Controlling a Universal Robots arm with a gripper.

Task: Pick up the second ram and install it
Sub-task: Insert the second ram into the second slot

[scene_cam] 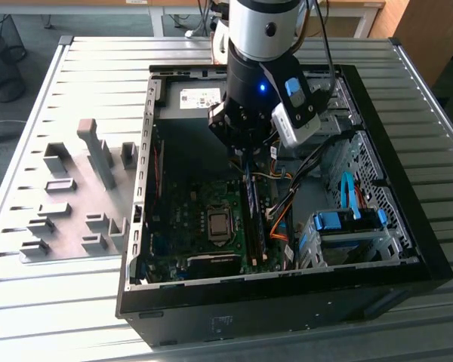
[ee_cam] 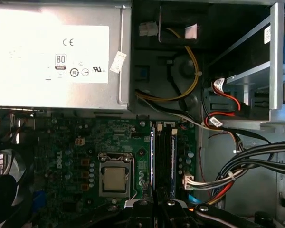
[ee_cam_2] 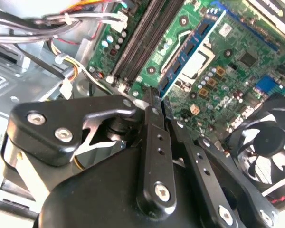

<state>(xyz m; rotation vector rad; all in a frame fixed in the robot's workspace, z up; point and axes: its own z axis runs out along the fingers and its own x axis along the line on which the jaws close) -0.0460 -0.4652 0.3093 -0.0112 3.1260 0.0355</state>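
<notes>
The second ram (ee_cam_2: 190, 47) is a thin blue-edged stick held by one end in my gripper's fingertips above the motherboard, also seen edge-on in the first wrist view (ee_cam: 153, 156). My gripper (ee_cam_2: 156, 95) is inside the open computer case (scene_cam: 136, 226), at one end of that stick. Its black fingers (ee_cam_2: 152, 137) are closed, with the tips gripping the stick's end. In the exterior view the gripper (scene_cam: 244, 154) hangs over the far end of the slots. A second blue edge (ee_cam: 173, 161) shows in a slot farther from the socket.
The processor socket (ee_cam: 115, 178) lies beside the slots, and a fan (ee_cam_2: 261, 152) sits past it. The power supply (ee_cam: 57, 52) fills one end of the case. Cable bundles (ee_cam: 237, 175) and a blue drive cage (scene_cam: 347, 222) crowd the other side. Grey fixture blocks (scene_cam: 75, 196) stand on the table.
</notes>
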